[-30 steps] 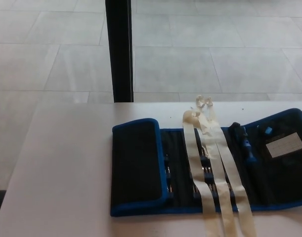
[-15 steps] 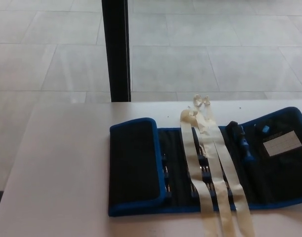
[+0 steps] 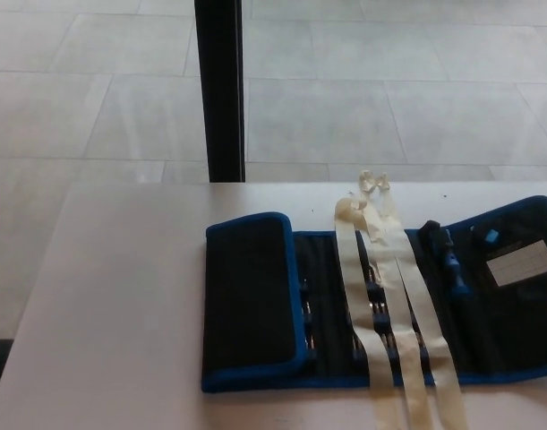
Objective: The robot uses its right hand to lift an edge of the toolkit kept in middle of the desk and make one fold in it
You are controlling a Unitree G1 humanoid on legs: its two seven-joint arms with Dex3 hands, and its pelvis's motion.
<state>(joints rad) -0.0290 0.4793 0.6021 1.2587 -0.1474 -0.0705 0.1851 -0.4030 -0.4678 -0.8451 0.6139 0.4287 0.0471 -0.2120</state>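
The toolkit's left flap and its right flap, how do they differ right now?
The left flap is folded over the toolkit, showing only plain black fabric; the right flap lies open. The right flap carries a pale label and a blue tool; the left flap shows nothing on it. Both are black with blue edging, resting on the desk.

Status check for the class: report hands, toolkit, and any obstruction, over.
Both hands out of view. Toolkit flat on the desk, left flap already folded over. Cream straps lie across its middle, nothing else on it.
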